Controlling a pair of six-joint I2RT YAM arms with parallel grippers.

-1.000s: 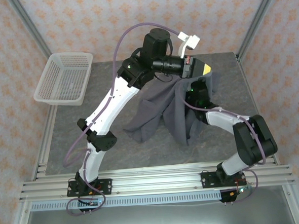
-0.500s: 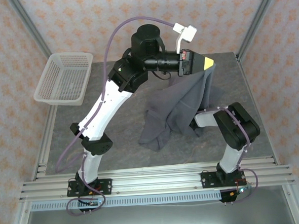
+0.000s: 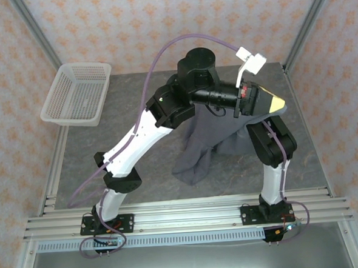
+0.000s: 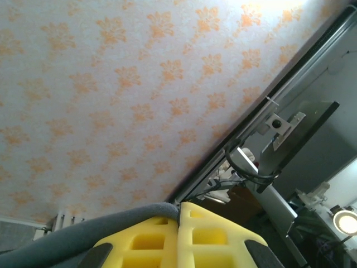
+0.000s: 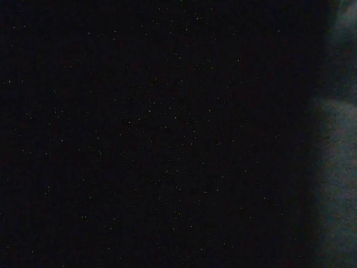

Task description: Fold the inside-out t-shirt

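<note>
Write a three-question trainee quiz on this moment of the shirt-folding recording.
1. True or false: the shirt lies inside the basket.
2. What is the left gripper shut on? A) the basket B) the shirt C) a cable
3. Fill in: the basket sits at the far-____ corner of the table.

Key: 1 false; 2 B; 3 left.

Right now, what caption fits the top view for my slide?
The left gripper holds the grey t-shirt up over the table; a white basket sits far left.
</note>
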